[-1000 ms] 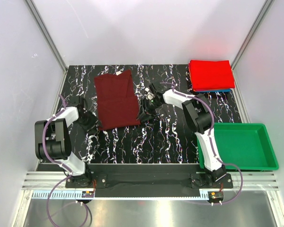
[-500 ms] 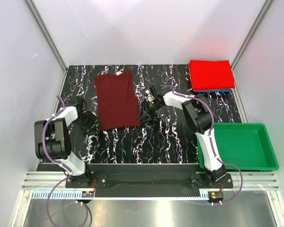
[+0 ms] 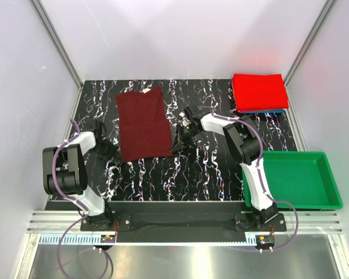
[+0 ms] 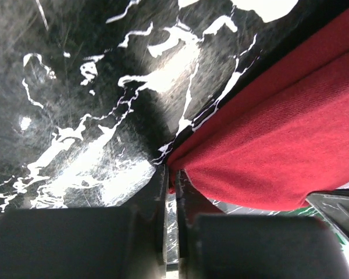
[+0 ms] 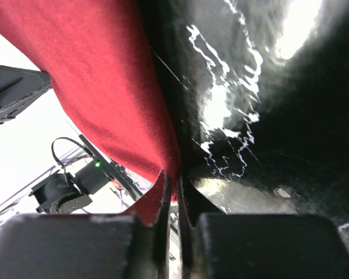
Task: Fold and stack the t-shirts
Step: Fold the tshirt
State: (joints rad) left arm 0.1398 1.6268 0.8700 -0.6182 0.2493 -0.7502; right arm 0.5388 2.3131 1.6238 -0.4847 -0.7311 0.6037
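The maroon shirt (image 3: 143, 123) lies left of centre in the top view. The left gripper (image 4: 171, 181) and right gripper (image 5: 173, 181) are each clamped on one of its lower corners.

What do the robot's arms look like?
The left arm and right arm have white links, chunky black joints and looping purple cables. The left gripper and right gripper are black, with flat fingers.

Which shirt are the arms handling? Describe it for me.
On the black marbled tabletop, look left of centre. The dark maroon cloth t-shirt lies alone, darker than the bright red folded t-shirt stacked in the far right corner.
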